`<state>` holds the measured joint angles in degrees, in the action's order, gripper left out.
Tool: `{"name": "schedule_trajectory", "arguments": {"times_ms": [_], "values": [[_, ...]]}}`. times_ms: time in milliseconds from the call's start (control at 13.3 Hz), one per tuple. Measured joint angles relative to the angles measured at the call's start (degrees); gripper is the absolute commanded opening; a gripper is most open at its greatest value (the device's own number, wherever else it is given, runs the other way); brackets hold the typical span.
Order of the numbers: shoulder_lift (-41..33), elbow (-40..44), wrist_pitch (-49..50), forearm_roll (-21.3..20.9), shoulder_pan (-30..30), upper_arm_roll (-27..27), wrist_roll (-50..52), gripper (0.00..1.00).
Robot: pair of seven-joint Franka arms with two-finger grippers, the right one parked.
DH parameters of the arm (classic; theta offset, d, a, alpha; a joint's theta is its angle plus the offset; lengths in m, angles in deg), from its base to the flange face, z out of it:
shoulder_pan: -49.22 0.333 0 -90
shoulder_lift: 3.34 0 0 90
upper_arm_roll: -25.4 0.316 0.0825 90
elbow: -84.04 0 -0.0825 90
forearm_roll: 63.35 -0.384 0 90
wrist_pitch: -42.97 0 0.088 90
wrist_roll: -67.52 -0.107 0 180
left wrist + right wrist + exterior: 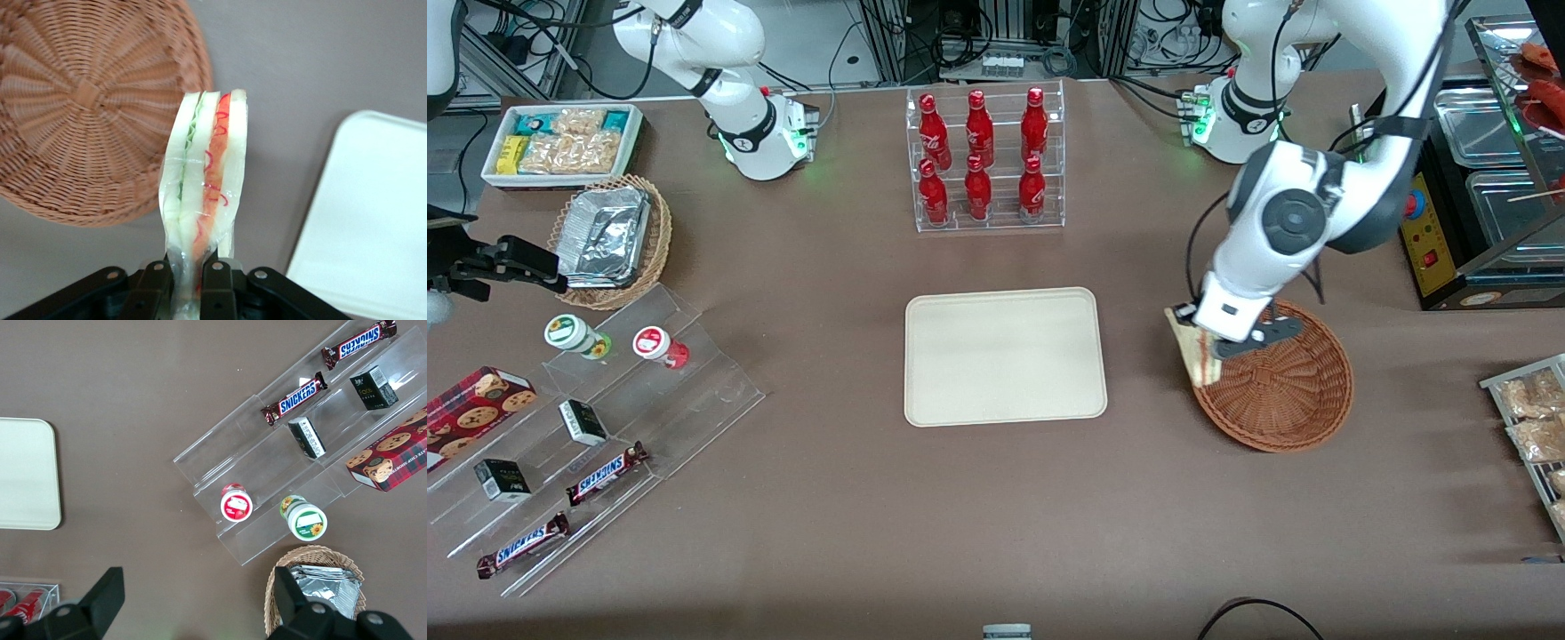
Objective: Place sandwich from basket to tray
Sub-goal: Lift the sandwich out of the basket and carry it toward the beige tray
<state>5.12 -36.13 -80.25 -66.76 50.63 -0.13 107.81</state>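
Observation:
My left gripper (1209, 342) (187, 280) hangs over the basket's rim on the side facing the tray, shut on the sandwich (1194, 349) (205, 180). The sandwich is a plastic-wrapped wedge of pale bread with green, pink and red filling, lifted clear of the reddish-brown woven basket (1280, 378) (87, 113), which holds nothing else. The cream rectangular tray (1005, 356) (373, 220) lies flat at the table's middle, bare, a short way from the basket toward the parked arm's end.
A clear rack of red bottles (984, 158) stands farther from the front camera than the tray. Acrylic steps with snack bars and cups (596, 418), a foil-tray basket (609, 238) and a white snack bin (565, 142) sit toward the parked arm's end. A metal warmer (1485, 187) stands near the working arm.

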Motion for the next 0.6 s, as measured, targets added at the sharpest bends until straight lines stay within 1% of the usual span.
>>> {"name": "schedule_trajectory", "arguments": {"times_ms": [150,375,525,600], "values": [[1.1,1.2,0.0,-0.1,-0.1,-3.4,0.0,0.00],[4.7,5.2,0.3,-0.4,-0.2,-8.0,0.0,0.00],[8.0,8.8,1.2,-2.5,-0.5,-10.9,0.1,0.00],[9.8,10.6,1.5,-3.4,-1.5,-11.6,0.3,0.00]]}}
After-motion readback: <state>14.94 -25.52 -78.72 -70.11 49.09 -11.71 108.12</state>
